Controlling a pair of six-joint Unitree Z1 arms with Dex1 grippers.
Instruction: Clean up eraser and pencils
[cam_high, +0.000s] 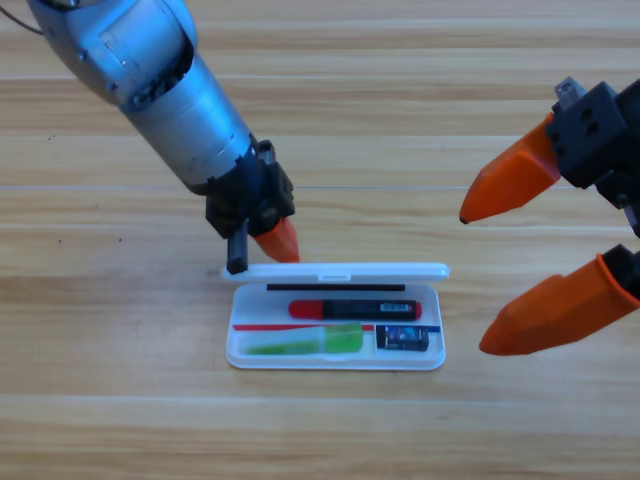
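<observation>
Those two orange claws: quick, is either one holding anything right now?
Left gripper: at the white case's lid edge; can't tell.
Right gripper: open, holding nothing.

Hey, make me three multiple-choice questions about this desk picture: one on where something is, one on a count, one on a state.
1. Where is the eraser?
A. On the bare table
B. In the white case, at its right end
C. In the right tool

2. How many pencils lie in the case?
A. Two
B. One
C. Four

3. How is the right tool?
A. Shut on a pencil
B. Out of view
C. Open and holding nothing

Answers: B, the dark block sits in the case's lower right corner. A, the red pencil and the green pencil both lie inside. C, its orange jaws are spread apart at the right edge, while the left tool is at the lid's left corner.
</observation>
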